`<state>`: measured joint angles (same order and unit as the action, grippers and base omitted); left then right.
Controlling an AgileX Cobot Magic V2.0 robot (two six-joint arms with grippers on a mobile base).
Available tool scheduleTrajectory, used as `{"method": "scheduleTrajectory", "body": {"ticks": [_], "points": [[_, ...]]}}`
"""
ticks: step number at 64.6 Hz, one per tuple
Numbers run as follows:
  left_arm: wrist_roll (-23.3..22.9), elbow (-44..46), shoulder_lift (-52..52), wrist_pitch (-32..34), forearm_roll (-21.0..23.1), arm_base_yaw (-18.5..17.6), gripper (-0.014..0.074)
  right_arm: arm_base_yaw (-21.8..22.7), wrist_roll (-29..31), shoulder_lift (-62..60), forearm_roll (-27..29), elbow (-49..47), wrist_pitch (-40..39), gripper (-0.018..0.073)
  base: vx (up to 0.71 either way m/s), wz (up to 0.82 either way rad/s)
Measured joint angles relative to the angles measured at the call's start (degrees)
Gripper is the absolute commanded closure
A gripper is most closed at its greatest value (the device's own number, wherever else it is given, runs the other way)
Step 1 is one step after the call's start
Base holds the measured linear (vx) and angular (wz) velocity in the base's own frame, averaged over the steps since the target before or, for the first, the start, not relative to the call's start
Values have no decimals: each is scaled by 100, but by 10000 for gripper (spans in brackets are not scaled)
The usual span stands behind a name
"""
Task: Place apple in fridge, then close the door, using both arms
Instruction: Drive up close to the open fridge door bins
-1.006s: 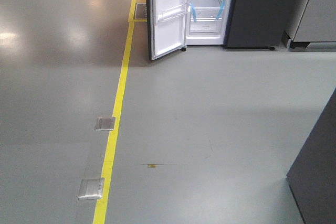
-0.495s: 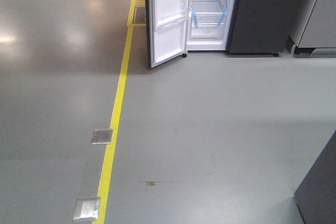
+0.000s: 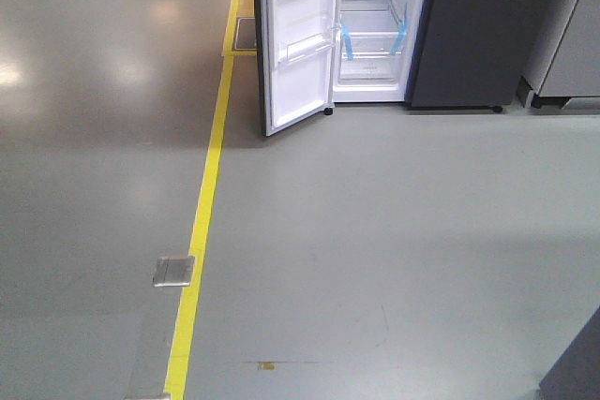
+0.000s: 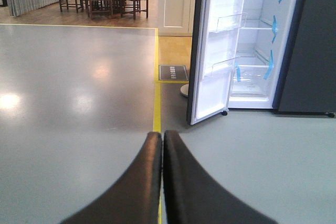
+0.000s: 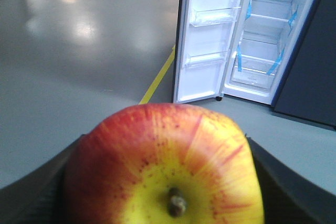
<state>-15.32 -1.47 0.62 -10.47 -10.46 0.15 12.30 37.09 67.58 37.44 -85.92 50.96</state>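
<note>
**No Legible Writing in Any View**

No word, number or brand can be read in any of the three views. In the left wrist view, a dark rectangular floor panel [image 4: 173,72] carries faint pale marks, too small to make out. It lies beside the yellow floor line [image 4: 156,103], just left of the open door [image 4: 210,87] of the fridge [image 4: 252,77].

The floor [image 3: 394,231] is smooth, grey and glossy. A yellow line [image 3: 202,203] runs along it toward the fridge [image 3: 469,35], which stands on the floor with its door [image 3: 298,72] open. A metal plate [image 3: 174,271] sits at the line's left edge. A small yellowish mark [image 3: 266,365] lies right of the line.
</note>
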Motion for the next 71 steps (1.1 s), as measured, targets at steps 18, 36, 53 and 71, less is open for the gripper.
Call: {"method": "scheduleTrajectory", "body": {"ticks": [18, 36, 53, 71], "points": [[0, 0, 0, 0, 0, 0, 603, 0, 0, 0, 0, 0, 0, 571, 24, -2], [0, 0, 0, 0, 0, 0, 603, 0, 0, 0, 0, 0, 0, 571, 24, -3], [0, 0, 0, 0, 0, 0, 603, 0, 0, 0, 0, 0, 0, 571, 26, -1], [0, 0, 0, 0, 0, 0, 603, 0, 0, 0, 0, 0, 0, 571, 26, 3]]}}
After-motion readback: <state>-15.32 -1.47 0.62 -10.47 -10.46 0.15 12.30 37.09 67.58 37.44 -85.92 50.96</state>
